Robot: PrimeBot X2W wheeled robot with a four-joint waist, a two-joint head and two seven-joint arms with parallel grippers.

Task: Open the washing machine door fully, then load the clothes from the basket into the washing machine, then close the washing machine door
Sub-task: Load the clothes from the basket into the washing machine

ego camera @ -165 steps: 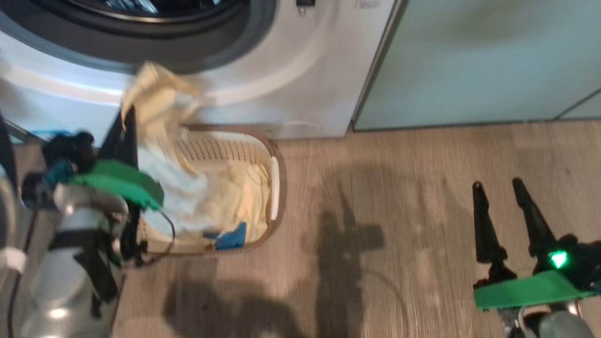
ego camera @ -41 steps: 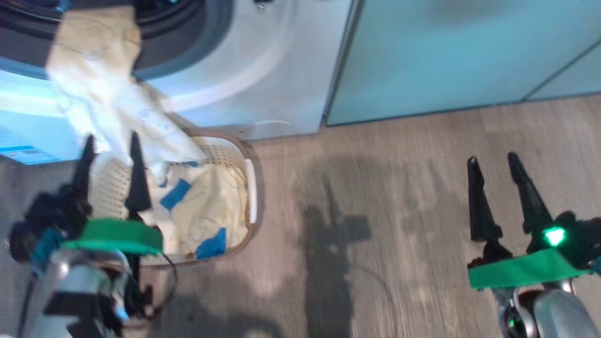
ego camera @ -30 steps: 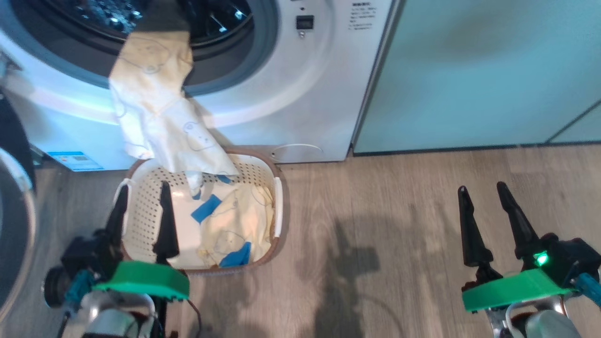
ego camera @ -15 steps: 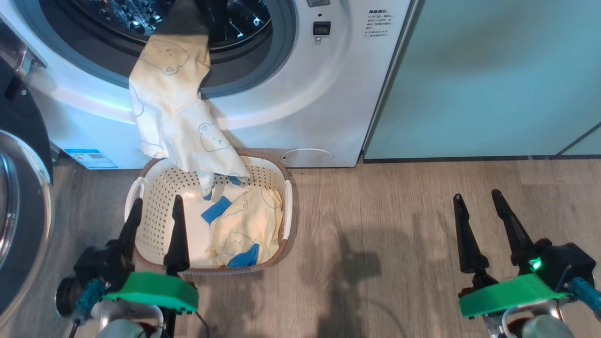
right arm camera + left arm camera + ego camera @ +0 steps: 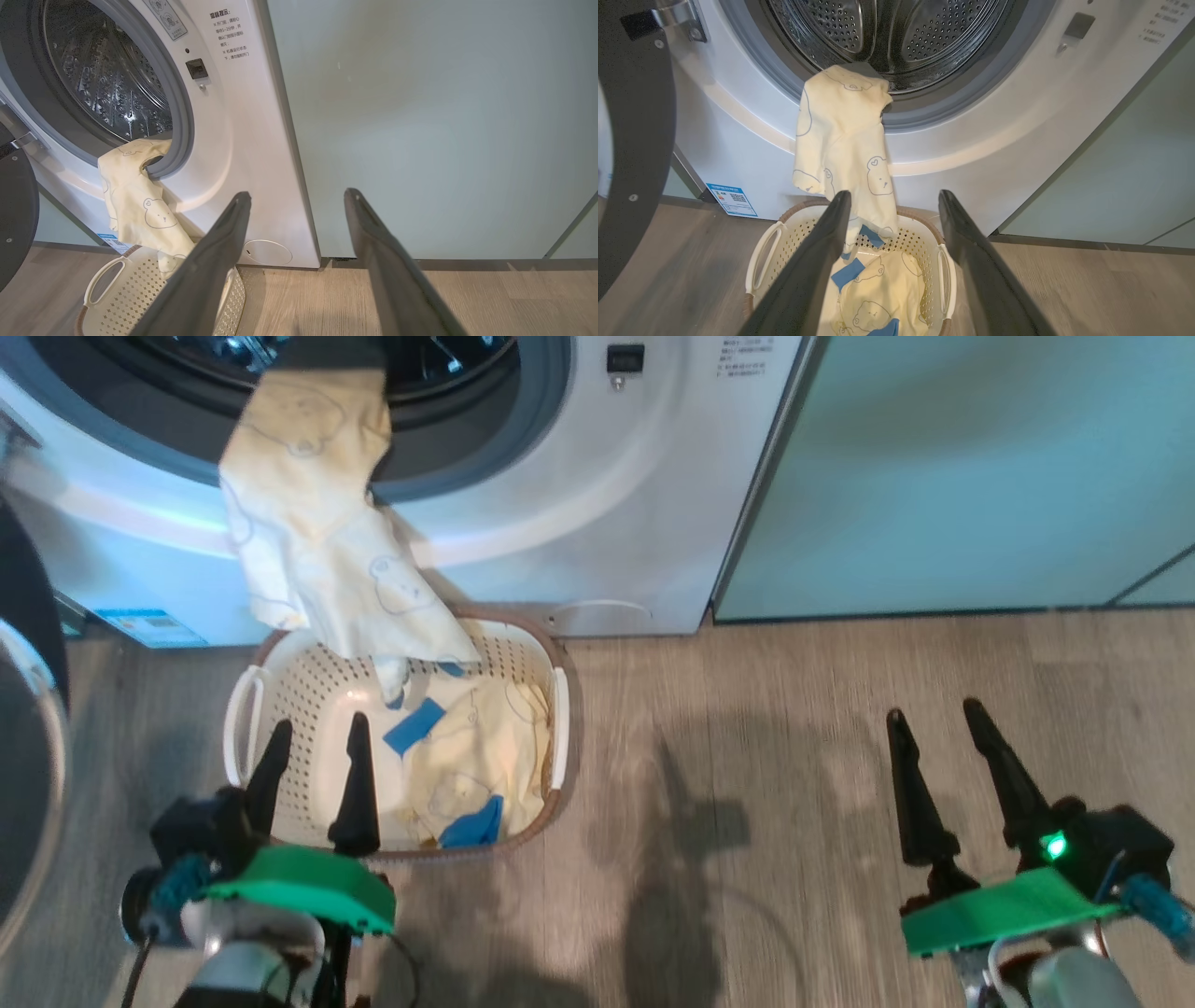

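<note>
The white washing machine (image 5: pixel 597 504) stands open, its steel drum (image 5: pixel 887 32) bare inside. One pale yellow garment (image 5: pixel 308 541) hangs from the drum mouth down the front into the cream basket (image 5: pixel 245 709). More yellow clothes (image 5: pixel 476 756) and blue pieces (image 5: pixel 414 726) lie in the basket's right half. My left gripper (image 5: pixel 317 733) is open and empty over the basket's near left side. My right gripper (image 5: pixel 934 719) is open and empty above the floor, far to the right. The black washing machine door (image 5: pixel 635 130) is swung out at the left.
Pale green cabinet doors (image 5: pixel 980 467) stand right of the washer. Wooden floor (image 5: pixel 747 728) runs between the basket and my right gripper. A blue label (image 5: pixel 149 627) marks the washer's lower left corner.
Five seconds ago my left gripper held the yellow garment above the basket; now the garment hangs from the drum mouth and the gripper is back, open. The head camera keeps shifting.
</note>
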